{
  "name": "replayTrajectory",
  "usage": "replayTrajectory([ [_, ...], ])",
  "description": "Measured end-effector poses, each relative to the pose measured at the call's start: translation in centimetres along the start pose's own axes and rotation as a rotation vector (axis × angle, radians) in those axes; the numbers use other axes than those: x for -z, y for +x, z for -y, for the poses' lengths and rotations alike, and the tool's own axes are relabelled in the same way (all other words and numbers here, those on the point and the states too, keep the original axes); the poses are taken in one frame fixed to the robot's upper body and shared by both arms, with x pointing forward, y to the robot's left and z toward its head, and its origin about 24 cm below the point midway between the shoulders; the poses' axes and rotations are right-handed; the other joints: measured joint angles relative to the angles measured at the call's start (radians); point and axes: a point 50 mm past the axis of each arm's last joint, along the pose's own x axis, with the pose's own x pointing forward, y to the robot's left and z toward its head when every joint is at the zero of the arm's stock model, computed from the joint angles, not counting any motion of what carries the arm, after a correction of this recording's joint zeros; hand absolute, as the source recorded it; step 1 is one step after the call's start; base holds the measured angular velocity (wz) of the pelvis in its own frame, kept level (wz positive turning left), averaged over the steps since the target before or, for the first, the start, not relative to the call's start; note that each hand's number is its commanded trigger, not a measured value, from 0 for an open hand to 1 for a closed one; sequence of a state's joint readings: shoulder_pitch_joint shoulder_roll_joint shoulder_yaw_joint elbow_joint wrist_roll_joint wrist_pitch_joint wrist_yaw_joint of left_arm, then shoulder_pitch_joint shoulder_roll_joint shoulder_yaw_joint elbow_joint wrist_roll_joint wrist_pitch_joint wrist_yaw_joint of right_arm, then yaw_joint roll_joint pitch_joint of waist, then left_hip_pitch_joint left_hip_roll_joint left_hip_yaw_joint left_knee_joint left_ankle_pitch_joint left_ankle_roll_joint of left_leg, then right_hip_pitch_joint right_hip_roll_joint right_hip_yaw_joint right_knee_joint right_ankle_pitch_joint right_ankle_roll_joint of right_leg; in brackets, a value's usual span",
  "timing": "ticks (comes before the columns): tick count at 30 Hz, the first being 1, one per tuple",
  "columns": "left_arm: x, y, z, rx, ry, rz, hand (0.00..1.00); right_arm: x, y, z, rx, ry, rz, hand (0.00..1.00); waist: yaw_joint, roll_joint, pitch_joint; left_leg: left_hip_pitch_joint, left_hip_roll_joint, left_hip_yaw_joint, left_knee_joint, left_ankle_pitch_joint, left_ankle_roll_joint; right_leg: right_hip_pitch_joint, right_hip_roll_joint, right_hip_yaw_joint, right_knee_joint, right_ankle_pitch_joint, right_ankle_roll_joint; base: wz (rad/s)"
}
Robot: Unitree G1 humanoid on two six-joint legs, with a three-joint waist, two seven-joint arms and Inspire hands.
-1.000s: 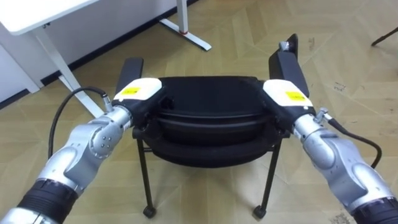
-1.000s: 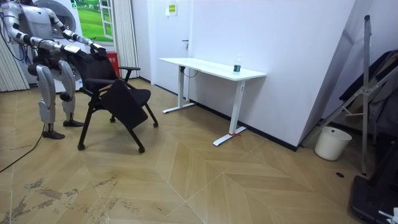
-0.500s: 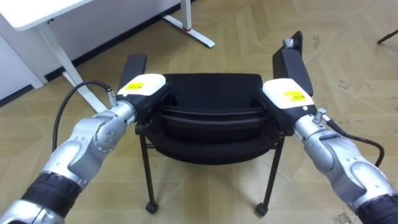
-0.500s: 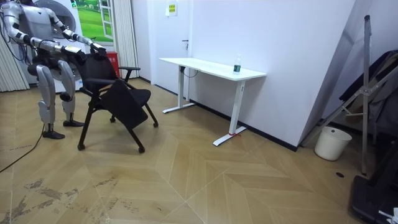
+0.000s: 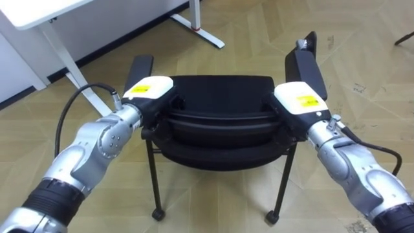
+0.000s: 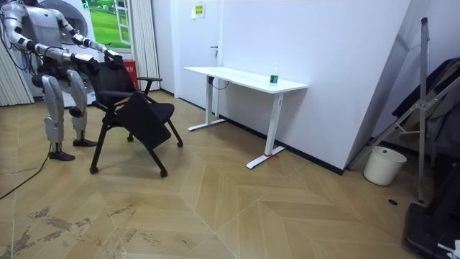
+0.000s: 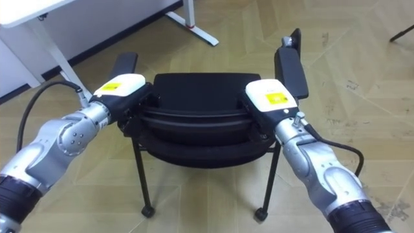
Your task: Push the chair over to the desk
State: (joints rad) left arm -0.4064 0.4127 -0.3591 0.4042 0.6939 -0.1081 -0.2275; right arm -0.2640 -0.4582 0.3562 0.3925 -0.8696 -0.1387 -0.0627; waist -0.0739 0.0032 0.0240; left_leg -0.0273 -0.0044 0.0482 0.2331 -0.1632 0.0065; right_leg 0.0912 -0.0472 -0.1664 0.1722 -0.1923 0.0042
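Bright, even indoor light; shadows soft, faint.

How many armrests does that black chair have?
2: the left armrest lies just beyond the robot's left hand, the right armrest just beyond its right hand. None seems hidden.

My two head cameras look steeply down from just behind the chair (image 5: 223,97). They are close enough that its backrest sits mid-frame, with my left hand (image 5: 150,92) and right hand (image 5: 299,100) at either side. The two eyes sit slightly apart, so both share this same scene, a little offset. The room view stands well off across the floor, facing a white wall and a white bench (image 6: 244,78). It shows me and the chair small at its far left.
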Motion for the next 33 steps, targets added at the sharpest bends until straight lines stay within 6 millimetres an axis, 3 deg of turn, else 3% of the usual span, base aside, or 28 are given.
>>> replayTrajectory([
  [6,0.0,0.0,0.2,0.006,0.007,0.0,1.0,0.1,-0.2,-0.5,0.012,0.0,0.003,1.0,-0.005,-0.002,-0.0004,0.0,0.0,-0.013,0.01,0.0,0.0,0.009,-0.001,-0.016,0.0,0.0,0.0,0.06],
  [9,0.0,0.1,0.2,-0.002,0.01,-0.001,1.0,0.1,-0.2,-0.7,0.017,0.003,0.003,1.0,-0.006,-0.01,0.0038,-0.017,0.003,-0.021,0.042,-0.001,-0.001,0.009,-0.001,-0.03,0.006,0.0,0.0,0.1],
  [12,-0.1,0.2,0.4,-0.007,0.009,-0.002,1.0,0.2,-0.2,-1.0,0.01,0.013,-0.007,1.0,-0.009,-0.018,0.0088,-0.057,0.018,-0.025,0.129,-0.023,-0.01,0.006,0.009,-0.047,0.034,-0.006,-0.006,0.17],
  [13,-0.1,0.3,0.6,-0.003,0.003,-0.004,1.0,0.2,-0.2,-1.2,0.002,0.019,-0.011,1.0,-0.007,-0.018,0.0098,-0.075,0.03,-0.027,0.183,-0.038,-0.013,0.005,0.012,-0.055,0.06,-0.02,-0.01,0.13],
  [16,0.1,0.6,0.9,0.004,0.003,-0.01,1.0,0.2,-0.2,-1.6,-0.009,0.031,-0.018,1.0,-0.007,-0.024,0.0138,-0.125,0.036,-0.025,0.325,-0.064,-0.012,-0.015,0.005,-0.061,0.166,-0.09,-0.02,0.18],
  [18,0.0,0.8,0.9,0.002,0.0,-0.011,1.0,0.3,-0.2,-1.5,-0.007,0.031,-0.02,1.0,-0.012,-0.023,0.0159,-0.173,0.041,-0.02,0.42,-0.064,-0.012,-0.035,-0.004,-0.074,0.229,-0.132,-0.025,0.32],
  [21,0.1,0.9,1.1,0.01,-0.004,-0.017,1.0,0.3,-0.1,-1.7,-0.017,0.035,-0.02,1.0,-0.006,-0.012,0.0213,-0.229,0.083,0.0,0.557,-0.063,-0.013,-0.041,0.01,-0.084,0.284,-0.173,-0.042,0.13],
  [23,0.0,0.9,1.2,0.009,-0.007,-0.008,1.0,0.4,-0.2,-1.7,-0.012,0.035,-0.017,1.0,0.005,-0.011,0.0255,-0.277,0.079,-0.004,0.616,-0.059,-0.02,-0.047,0.011,-0.074,0.325,-0.197,-0.051,0.03],
  [25,-0.1,0.9,1.1,-0.003,-0.015,0.009,1.0,0.9,-0.3,-1.3,0.001,0.017,-0.011,1.0,0.018,-0.007,0.0217,-0.319,0.061,0.002,0.497,-0.062,-0.021,-0.078,0.005,-0.07,0.357,-0.217,-0.053,-0.04],
  [26,-0.3,0.9,1.0,-0.008,-0.013,0.022,1.0,1.1,-0.4,-1.1,0.007,0.014,-0.013,1.0,0.025,-0.001,0.0153,-0.345,0.06,0.007,0.384,-0.046,-0.015,-0.093,0.003,-0.066,0.373,-0.23,-0.053,-0.27],
  [27,-0.4,0.9,1.0,-0.008,-0.011,0.027,1.0,1.2,-0.5,-1.1,0.007,0.016,-0.015,1.0,0.031,0.001,0.0147,-0.351,0.058,0.008,0.343,-0.011,-0.003,-0.097,0.0,-0.065,0.378,-0.236,-0.052,-0.49],
  [28,-0.4,0.9,1.2,0.005,-0.009,0.028,1.0,1.2,-0.6,-1.5,-0.003,0.024,-0.02,1.0,0.046,-0.014,0.0051,-0.343,0.041,0.003,0.304,0.04,0.001,-0.101,-0.012,-0.046,0.388,-0.251,-0.031,-0.34],
  [29,-0.3,0.8,1.1,0.008,-0.002,0.033,1.0,1.1,-0.8,-1.7,-0.001,0.03,-0.021,1.0,0.048,-0.024,-0.0096,-0.322,0.016,0.005,0.273,0.057,0.016,-0.099,-0.026,-0.035,0.382,-0.254,-0.008,-0.21],
  [31,-0.4,0.9,0.7,-0.008,0.014,0.041,1.0,1.1,-0.8,-1.6,0.018,0.034,-0.021,1.0,0.042,-0.034,-0.0066,-0.307,0.002,0.013,0.249,0.078,0.035,-0.084,-0.028,-0.02,0.346,-0.236,0.006,-0.04],
  [33,-0.4,1.0,0.3,-0.015,0.022,0.043,1.0,1.1,-0.7,-1.6,0.038,0.036,-0.024,1.0,0.046,-0.035,-0.0062,-0.301,-0.01,0.025,0.248,0.071,0.047,-0.071,-0.035,-0.005,0.316,-0.225,0.016,-0.19],
])
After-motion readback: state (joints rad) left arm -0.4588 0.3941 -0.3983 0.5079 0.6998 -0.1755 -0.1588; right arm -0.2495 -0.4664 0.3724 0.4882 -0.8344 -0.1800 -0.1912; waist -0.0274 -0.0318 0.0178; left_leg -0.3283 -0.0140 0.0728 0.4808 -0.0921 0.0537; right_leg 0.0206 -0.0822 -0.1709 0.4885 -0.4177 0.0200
